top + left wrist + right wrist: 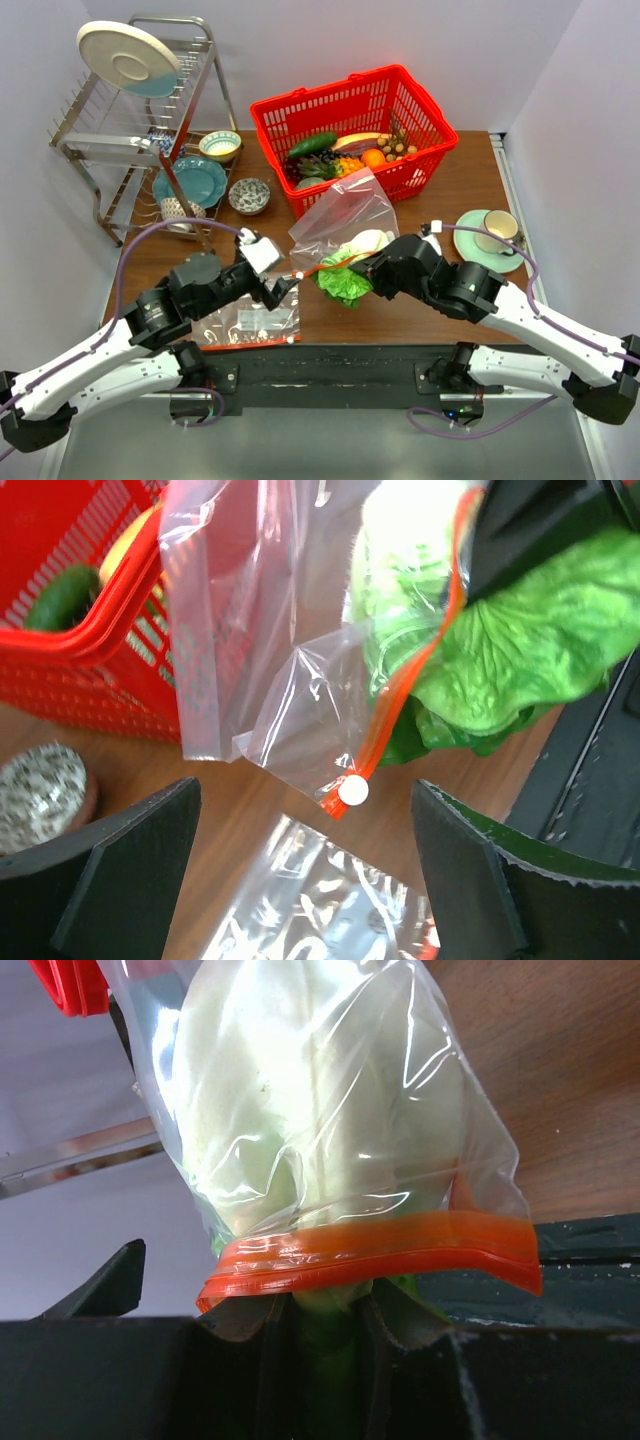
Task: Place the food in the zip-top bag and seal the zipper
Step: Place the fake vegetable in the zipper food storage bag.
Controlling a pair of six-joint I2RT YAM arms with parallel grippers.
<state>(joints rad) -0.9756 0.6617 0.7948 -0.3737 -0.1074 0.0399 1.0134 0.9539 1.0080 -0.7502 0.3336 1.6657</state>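
**Top view.** My right gripper (366,272) is clamped on the leafy end of the napa cabbage (345,287). The cabbage's pale head lies inside the mouth of the zip-top bag (340,215), in front of the red basket (350,120). The cucumber (312,145) lies in that basket. My left gripper (281,288) sits at one end of the zipper (318,268).

**Left wrist view.** Its fingers (130,880) stand spread, grasping nothing. The white tab (352,791) shows between them, touching neither, above a second bag (320,910) lying flat on the table (230,800).

**Right wrist view.** The zipper rings the cabbage just above the closed fingers (410,1350).
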